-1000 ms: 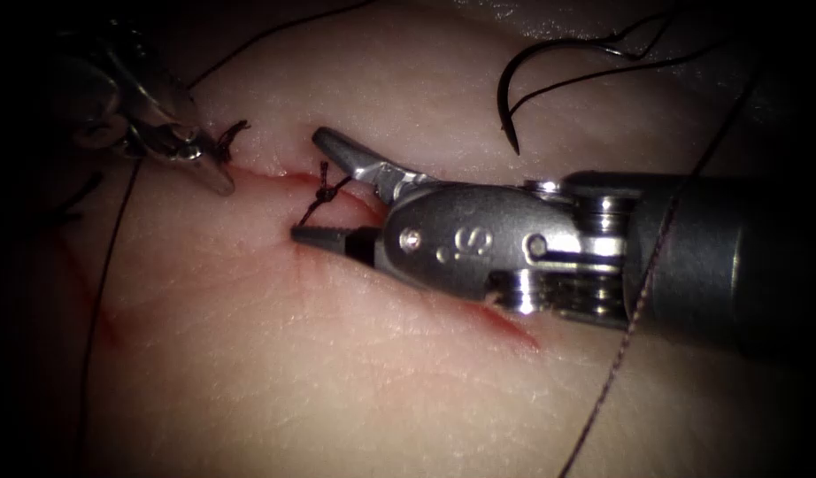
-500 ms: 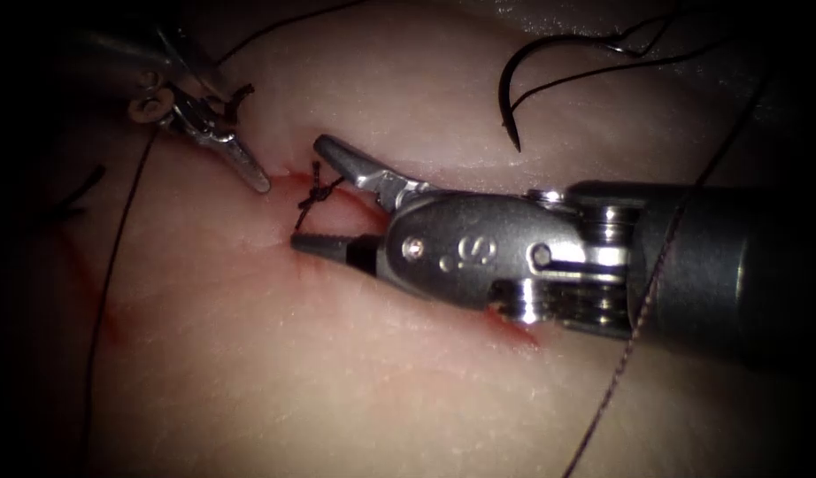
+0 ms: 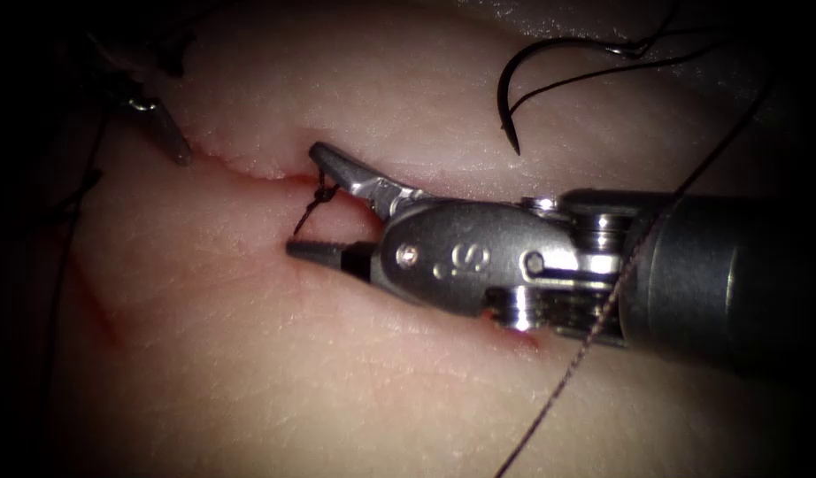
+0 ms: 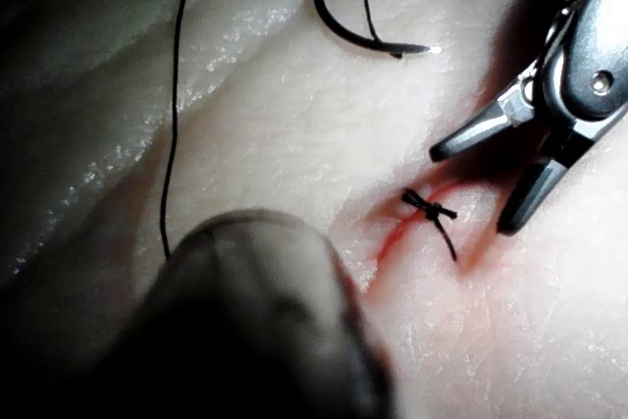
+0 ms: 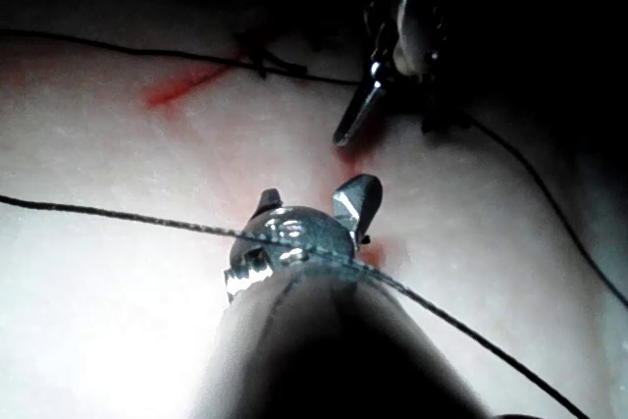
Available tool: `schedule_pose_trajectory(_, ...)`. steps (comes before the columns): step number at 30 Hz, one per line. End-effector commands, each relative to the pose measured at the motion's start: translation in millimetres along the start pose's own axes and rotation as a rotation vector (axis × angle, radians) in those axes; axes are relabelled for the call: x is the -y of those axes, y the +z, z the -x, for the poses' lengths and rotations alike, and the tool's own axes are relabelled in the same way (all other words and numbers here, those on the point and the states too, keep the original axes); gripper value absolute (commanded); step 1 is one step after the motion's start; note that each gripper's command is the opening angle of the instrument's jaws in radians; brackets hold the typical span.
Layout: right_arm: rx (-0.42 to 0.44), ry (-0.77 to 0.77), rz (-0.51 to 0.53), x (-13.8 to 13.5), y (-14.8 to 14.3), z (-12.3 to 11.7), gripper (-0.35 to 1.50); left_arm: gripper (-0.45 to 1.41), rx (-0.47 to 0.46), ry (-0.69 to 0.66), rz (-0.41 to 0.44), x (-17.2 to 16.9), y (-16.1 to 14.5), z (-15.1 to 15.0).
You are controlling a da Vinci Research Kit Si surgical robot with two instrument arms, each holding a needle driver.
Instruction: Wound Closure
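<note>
Tissue [image 3: 337,372] spans the field, its cut [image 3: 249,170] running from upper left toward the right. Right tool [image 3: 312,202] lies along the cut, jaws wide apart, straddling the knotted stitch [image 3: 320,196] and holding nothing. Left tool [image 3: 171,142] sits at the cut's left end; its jaw state cannot be made out. Needle [image 3: 507,97] rests free on the tissue, upper right, well apart from both tools. Thread [image 3: 594,327] crosses the right shaft.

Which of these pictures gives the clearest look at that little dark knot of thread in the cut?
The left wrist view: the small dark thread knot lies unobstructed across the red cut, both tails visible. In the endoscope view the knot sits between the right tool's open jaws, partly crowded by them. In the right wrist view I cannot make it out.
</note>
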Motion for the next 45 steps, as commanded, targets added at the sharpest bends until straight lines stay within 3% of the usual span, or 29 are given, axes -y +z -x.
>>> schedule_pose_trajectory(1,-0.003,-0.001,0.0,0.1,0.8,-0.2,1.31,1.14,0.021,0.131,-0.018,-0.5,0.3,-0.9)
schedule_pose_trajectory(3,-0.003,-0.001,0.0,0.1,0.8,-0.2,1.31,1.14,0.099,0.271,-0.048,-1.0,0.3,-1.1)
schedule_pose_trajectory(6,-0.003,-0.001,0.0,0.1,0.8,-0.2,1.31,1.14,0.233,0.377,-0.072,-1.7,0.9,-1.2)
schedule_pose_trajectory(9,-0.003,-0.001,0.0,0.1,0.8,-0.2,1.31,1.16,0.308,0.467,-0.065,-2.2,1.7,-0.9)
schedule_pose_trajectory(11,-0.003,-0.001,0.0,0.2,0.8,-0.3,1.31,1.18,0.432,0.546,-0.068,-2.5,2.7,-0.4)
schedule_pose_trajectory(18,-0.005,-0.001,0.002,0.2,0.9,-0.3,1.33,1.3,0.633,0.758,-0.084,-2.5,2.7,-0.9)
schedule_pose_trajectory(27,-0.01,0.022,0.009,0.2,1.1,-0.2,1.33,1.3,0.751,0.919,-0.08,-6.1,4.3,-3.4)
schedule_pose_trajectory(35,-0.016,0.048,0.013,0.1,1.1,-0.3,1.33,1.24,0.811,1.041,-0.071,-9.4,5.9,-3.2)
schedule_pose_trajectory(45,-0.018,0.06,0.015,0.0,1.1,-0.2,1.31,1.06,0.774,1.039,-0.085,-11.7,3.0,-3.8)
